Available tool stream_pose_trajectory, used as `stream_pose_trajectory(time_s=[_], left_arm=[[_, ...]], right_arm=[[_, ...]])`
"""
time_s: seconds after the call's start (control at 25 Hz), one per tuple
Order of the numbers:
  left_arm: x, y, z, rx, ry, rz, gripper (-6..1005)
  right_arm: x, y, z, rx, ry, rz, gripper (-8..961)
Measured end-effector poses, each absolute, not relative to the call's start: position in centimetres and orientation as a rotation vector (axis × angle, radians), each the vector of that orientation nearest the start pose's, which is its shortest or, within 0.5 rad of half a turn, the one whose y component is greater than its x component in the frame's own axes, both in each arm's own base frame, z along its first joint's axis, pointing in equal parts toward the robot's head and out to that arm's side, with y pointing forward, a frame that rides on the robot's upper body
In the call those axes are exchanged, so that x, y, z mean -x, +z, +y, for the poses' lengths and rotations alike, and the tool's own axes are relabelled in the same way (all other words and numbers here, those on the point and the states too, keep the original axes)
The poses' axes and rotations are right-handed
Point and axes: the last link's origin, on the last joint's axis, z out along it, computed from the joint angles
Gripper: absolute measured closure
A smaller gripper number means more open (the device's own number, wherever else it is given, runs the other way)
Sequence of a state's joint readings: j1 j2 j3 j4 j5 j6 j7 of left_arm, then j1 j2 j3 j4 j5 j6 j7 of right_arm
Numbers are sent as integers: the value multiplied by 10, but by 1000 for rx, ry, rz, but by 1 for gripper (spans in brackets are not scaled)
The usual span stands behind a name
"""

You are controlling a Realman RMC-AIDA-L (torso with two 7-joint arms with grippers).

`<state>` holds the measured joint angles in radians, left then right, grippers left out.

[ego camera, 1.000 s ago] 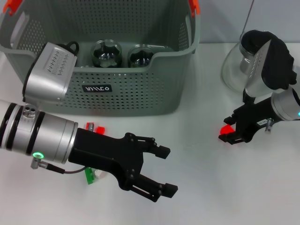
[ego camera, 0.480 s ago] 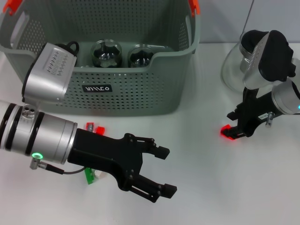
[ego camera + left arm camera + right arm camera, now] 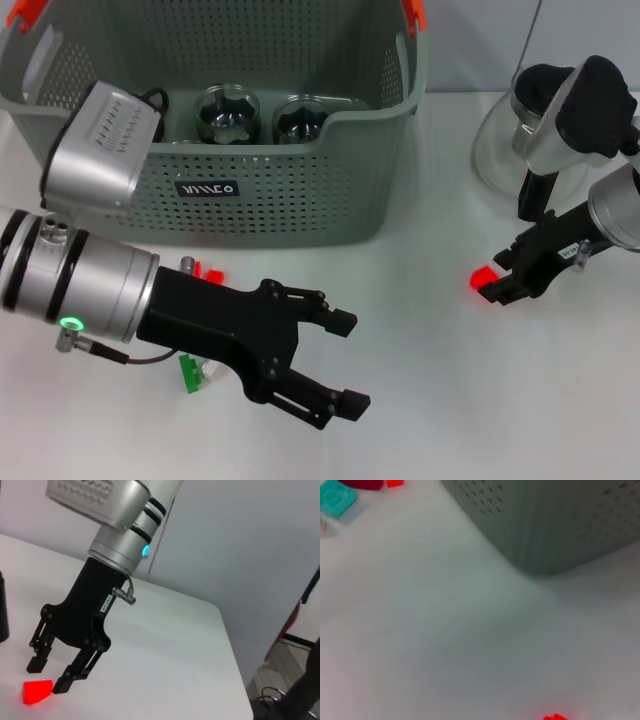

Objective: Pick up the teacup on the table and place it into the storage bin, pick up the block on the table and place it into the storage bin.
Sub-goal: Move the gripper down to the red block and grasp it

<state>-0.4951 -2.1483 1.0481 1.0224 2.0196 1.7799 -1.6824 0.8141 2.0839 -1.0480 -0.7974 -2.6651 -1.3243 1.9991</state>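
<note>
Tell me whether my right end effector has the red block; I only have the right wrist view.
Observer: No. The right end effector is open, and the red block lies on the table by its fingertips, ungripped.
Operator: What's inside the storage bin?
Observer: Two glass teacups sit in the storage bin.
Operator: Where's the left arm?
Observer: The left end effector hovers open over the table in front of the bin.
</note>
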Motion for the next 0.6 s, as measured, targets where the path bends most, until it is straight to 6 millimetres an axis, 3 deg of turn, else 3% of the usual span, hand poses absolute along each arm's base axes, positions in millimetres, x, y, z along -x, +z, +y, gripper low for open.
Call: stream_pose_trajectory(time_s=[0.24, 0.6], left_arm=[[193, -14, 297, 3193, -483, -431, 56], [203, -19, 294, 3226, -377, -259, 56]], right_arm=[[-222, -23, 396, 2717, -486, 792, 413], [-218, -29, 395, 2668, -514, 874, 414]])
